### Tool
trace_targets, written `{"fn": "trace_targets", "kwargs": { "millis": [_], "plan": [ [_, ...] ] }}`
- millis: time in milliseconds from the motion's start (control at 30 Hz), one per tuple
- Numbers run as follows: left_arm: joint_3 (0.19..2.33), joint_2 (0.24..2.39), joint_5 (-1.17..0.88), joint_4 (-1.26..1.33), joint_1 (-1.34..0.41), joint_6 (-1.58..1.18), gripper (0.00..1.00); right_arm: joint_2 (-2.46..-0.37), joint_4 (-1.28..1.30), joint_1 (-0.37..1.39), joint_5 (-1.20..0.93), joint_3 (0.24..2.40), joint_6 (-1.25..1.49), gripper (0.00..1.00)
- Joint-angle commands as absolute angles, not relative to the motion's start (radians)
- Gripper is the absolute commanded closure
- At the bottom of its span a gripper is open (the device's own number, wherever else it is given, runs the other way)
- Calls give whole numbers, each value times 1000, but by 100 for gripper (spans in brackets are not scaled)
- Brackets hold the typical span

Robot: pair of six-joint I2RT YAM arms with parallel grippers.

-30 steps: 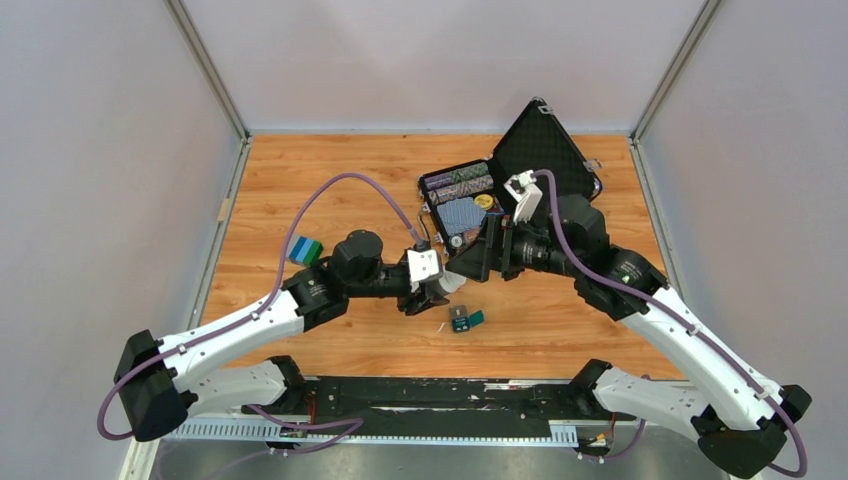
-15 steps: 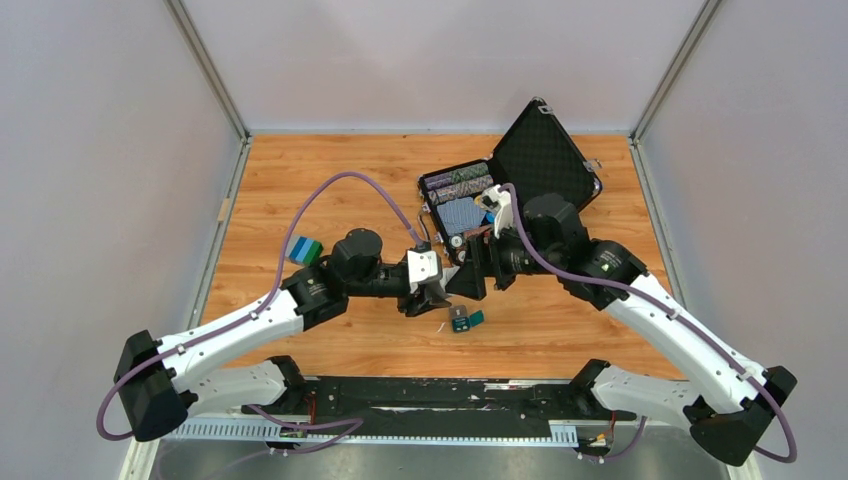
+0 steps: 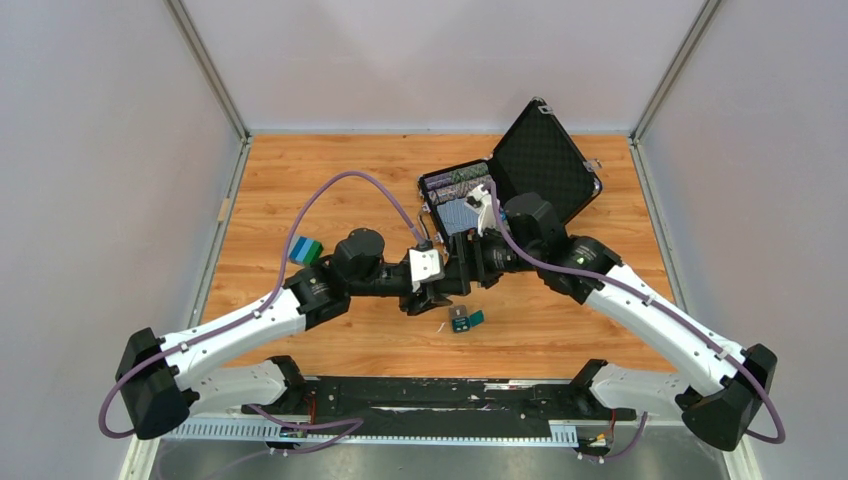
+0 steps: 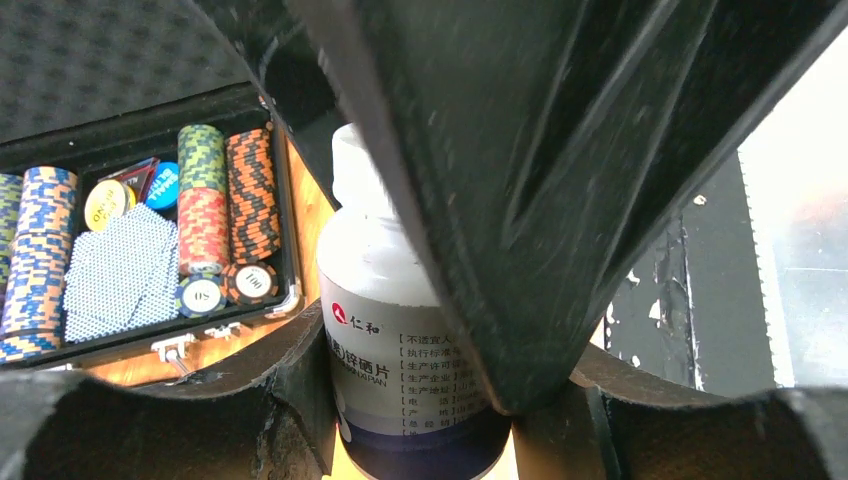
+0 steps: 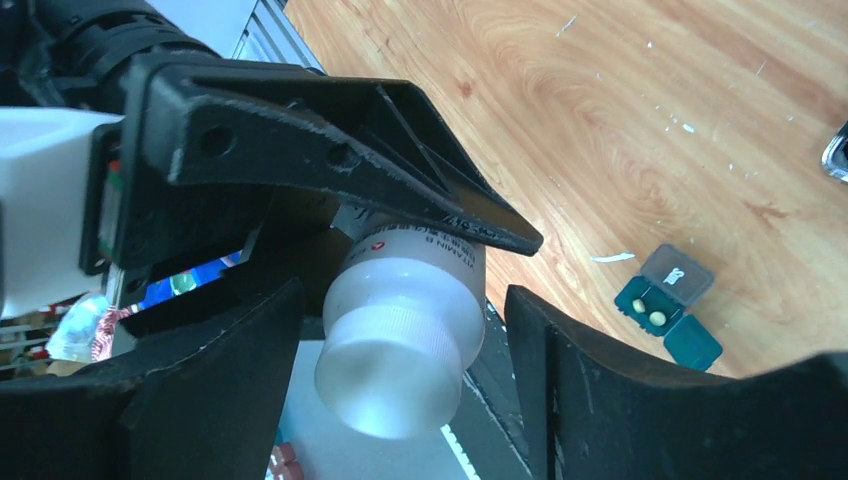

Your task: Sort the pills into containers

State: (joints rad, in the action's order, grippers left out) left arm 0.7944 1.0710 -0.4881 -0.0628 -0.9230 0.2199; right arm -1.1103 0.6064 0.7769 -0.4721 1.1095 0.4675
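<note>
Passing the pill bottle (image 5: 400, 300) from my left gripper to my right is the step I judge to be in hand. My left fingers (image 5: 300, 150) are pinching the bottle by its body and holding it up off the bench (image 3: 330, 180), lying over on its side so the white cap (image 5: 395, 345) points toward my other arm. My right fingers (image 5: 600, 380) are spread wide, one on either side of that cap. The wrist view shows a gap on both sides, so they are around the cap but not gripping it.

The little teal box (image 5: 668, 305) lies on the bench just beside and below where my two arms meet, its lid up, with two pale pills (image 5: 648, 311) in one compartment. The black chip case (image 3: 470, 195) stands open farther back and has no part in this.

Next I need to centre the right fingers on the ribbed cap and close them squarely. Then my left should let go, so that my right takes the whole bottle. If the left grip slips, the bottle will only spin. With the cap off, the mouth has to be brought over the teal box and tipped gently, since the box is small and pills could scatter.
</note>
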Motion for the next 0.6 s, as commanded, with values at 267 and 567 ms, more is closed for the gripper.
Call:
{"fn": "trace_targets", "kwargs": {
  "millis": [267, 567],
  "plan": [
    [794, 1037, -429, 48, -927, 181, 52, -1128, 540, 796, -347, 1097, 637, 79],
    [730, 968, -191, 84, -927, 162, 0, -1072, 791, 766, 31, 1131, 650, 81]
  ]
}}
